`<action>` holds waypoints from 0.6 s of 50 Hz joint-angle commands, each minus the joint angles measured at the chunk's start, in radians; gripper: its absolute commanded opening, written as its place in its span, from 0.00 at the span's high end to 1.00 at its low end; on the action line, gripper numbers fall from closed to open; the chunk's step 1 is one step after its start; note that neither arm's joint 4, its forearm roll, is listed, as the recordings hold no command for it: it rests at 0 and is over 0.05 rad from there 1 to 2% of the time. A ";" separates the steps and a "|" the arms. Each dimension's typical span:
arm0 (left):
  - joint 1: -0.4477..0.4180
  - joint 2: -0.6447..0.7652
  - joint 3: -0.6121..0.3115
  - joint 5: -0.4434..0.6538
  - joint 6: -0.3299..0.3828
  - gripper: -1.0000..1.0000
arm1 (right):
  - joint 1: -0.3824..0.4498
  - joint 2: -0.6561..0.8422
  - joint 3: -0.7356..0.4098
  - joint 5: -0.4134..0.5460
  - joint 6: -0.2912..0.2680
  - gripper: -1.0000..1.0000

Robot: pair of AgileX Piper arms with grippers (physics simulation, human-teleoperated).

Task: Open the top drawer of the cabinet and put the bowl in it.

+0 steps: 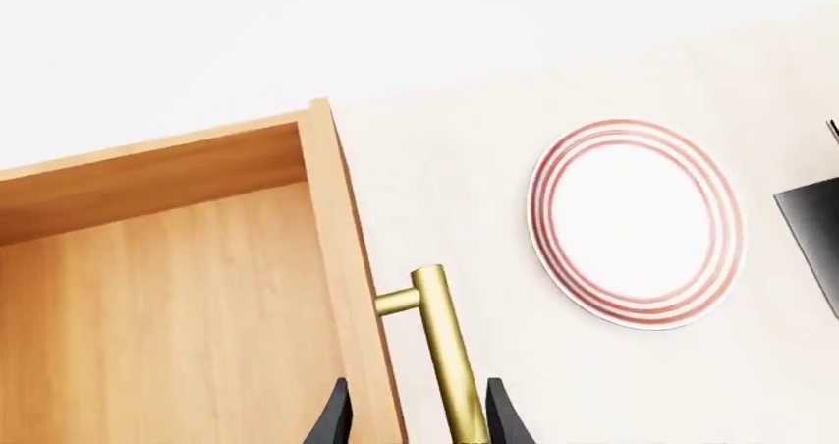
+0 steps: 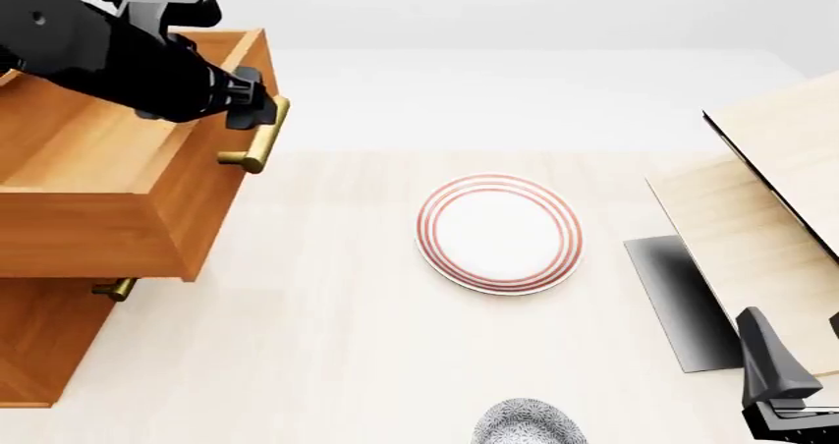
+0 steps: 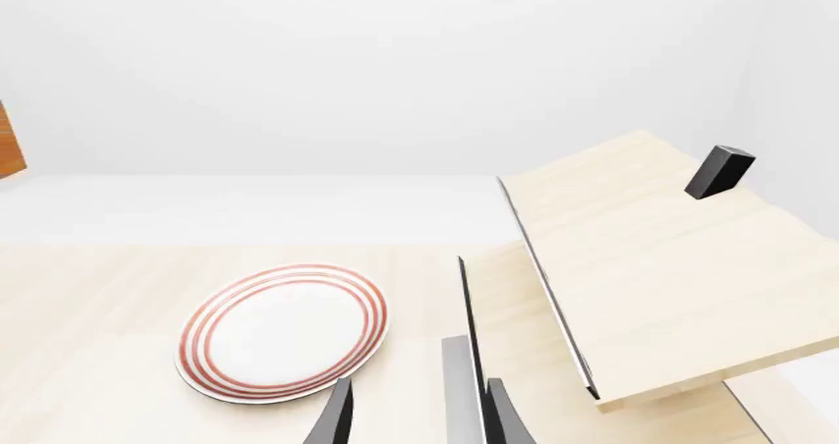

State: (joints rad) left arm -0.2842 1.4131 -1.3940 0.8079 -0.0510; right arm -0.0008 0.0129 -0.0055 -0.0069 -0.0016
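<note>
Where the table [image 2: 328, 365] meets the near edge of the front view, the bowl [image 2: 528, 426] sits only partly in frame, its grey-blue speckled rim showing, right of centre and well apart from the cabinet [image 2: 39, 336]. At the near right corner, the right gripper [image 2: 787, 390] hovers low with just its dark fingers visible; in the right wrist view its 2 fingertips [image 3: 338, 415] stand apart with nothing between them.

Farther in, at mid-table, lies the plate [image 2: 500, 233], flat and white with red rings, between the bowl and the far edge. To its right stands a pale wood structure [image 2: 773, 208] with a black panel [image 2: 675, 302] slanting down to the table beside it.

On the left, the cabinet rises from the near left corner, and 1 small brass handle [image 2: 116, 289] of a lower drawer peeks out beneath the box above. The top drawer [image 2: 118, 189] is pulled well out toward the right, its bare wooden inside open to view and holding nothing.

Farthest back on the left, the left gripper [image 2: 257, 108] reaches over the drawer's front, and its jaws are open around the top handle [image 2: 262, 139]. The left wrist view shows the brass bar running between the 2 dark fingers [image 1: 334, 419], with the plate beyond it on the table.
</note>
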 commanded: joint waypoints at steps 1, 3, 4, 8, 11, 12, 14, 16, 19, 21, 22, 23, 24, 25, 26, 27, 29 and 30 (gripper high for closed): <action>-0.043 0.018 -0.020 -0.001 0.012 0.00 | 0.000 -0.004 0.001 0.003 0.000 0.00; -0.047 0.019 -0.023 0.000 0.013 0.00 | 0.000 -0.004 0.001 0.003 0.000 0.00; -0.048 0.020 -0.024 0.000 0.016 0.00 | 0.000 -0.004 0.001 0.003 0.000 0.00; -0.061 0.025 -0.026 -0.003 0.016 0.00 | 0.000 -0.004 0.001 0.003 0.000 0.00; -0.068 0.027 -0.030 -0.003 0.016 0.00 | 0.000 -0.004 0.001 0.003 0.000 0.00; -0.074 0.028 -0.033 -0.002 0.019 0.00 | 0.000 -0.004 0.001 0.003 0.000 0.00; -0.087 0.030 -0.036 -0.002 0.020 0.00 | 0.000 -0.004 0.001 0.003 0.000 0.00; -0.084 0.030 -0.035 -0.002 0.022 0.00 | 0.000 -0.004 0.001 0.003 0.000 0.00; -0.093 0.030 -0.036 -0.003 0.027 0.00 | 0.000 -0.004 0.001 0.003 0.000 0.00; -0.089 0.026 -0.035 -0.003 0.025 0.00 | 0.000 -0.004 0.001 0.003 0.000 0.00; -0.083 0.020 -0.035 -0.001 0.026 0.00 | 0.000 -0.004 0.001 0.003 0.000 0.00; -0.076 0.016 -0.034 0.001 0.026 0.00 | 0.000 -0.004 0.001 0.003 0.000 0.00; -0.067 0.010 -0.035 0.003 0.024 0.00 | 0.000 -0.004 0.001 0.003 0.000 0.00; -0.032 -0.006 -0.032 0.012 0.024 0.00 | 0.000 -0.004 0.001 0.003 0.000 0.00; -0.024 -0.011 -0.032 0.014 0.031 0.00 | 0.000 -0.004 0.001 0.003 0.000 0.00; -0.014 -0.018 -0.033 0.015 0.023 0.00 | 0.000 -0.004 0.001 0.003 0.000 0.00; -0.006 -0.027 -0.033 0.016 0.021 0.00 | 0.000 -0.004 0.001 0.003 0.000 0.00; 0.002 -0.031 -0.031 0.017 0.018 0.00 | 0.000 -0.004 0.001 0.003 0.000 0.00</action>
State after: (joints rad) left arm -0.2971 1.4123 -1.4104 0.8207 -0.0528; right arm -0.0007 0.0129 -0.0055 -0.0069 -0.0016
